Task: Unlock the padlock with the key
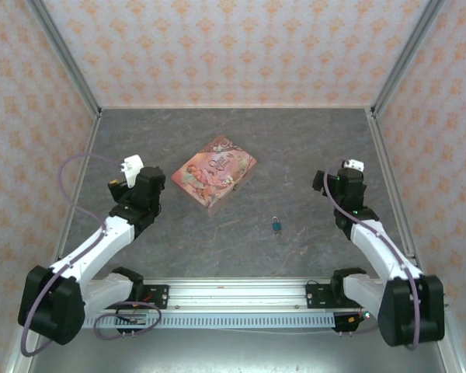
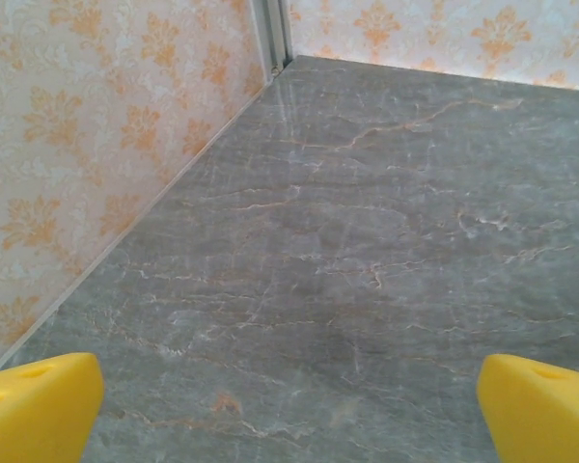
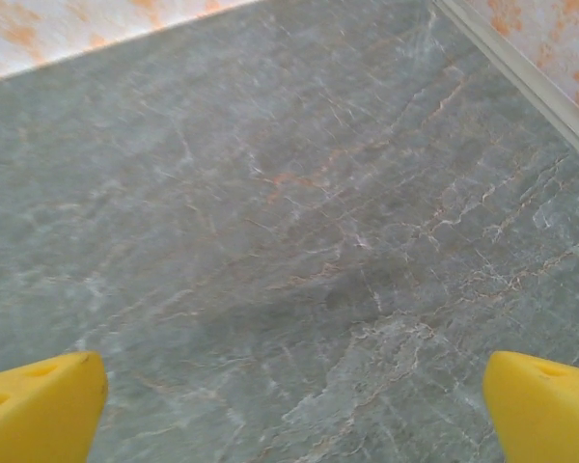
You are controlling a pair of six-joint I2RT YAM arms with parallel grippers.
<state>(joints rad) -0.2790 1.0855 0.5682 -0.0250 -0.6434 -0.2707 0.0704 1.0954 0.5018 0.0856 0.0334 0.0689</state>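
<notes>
A tiny teal-blue padlock [image 1: 276, 224] with a thin silvery shackle lies on the grey marbled floor right of centre. The key is too small to make out. My left gripper [image 1: 140, 175] hovers at the left, far from the padlock. Its yellow fingertips [image 2: 39, 405] sit wide apart with bare floor between them, so it is open. My right gripper [image 1: 346, 177] hangs at the right, above and to the right of the padlock. Its yellow fingertips [image 3: 545, 405] are also spread wide over bare floor, holding nothing.
A pink floral rectangular tin [image 1: 214, 174] lies at the centre, between the two arms and up-left of the padlock. Patterned walls [image 1: 233, 47] with metal corner posts enclose the floor. A metal rail [image 1: 233, 295] runs along the near edge.
</notes>
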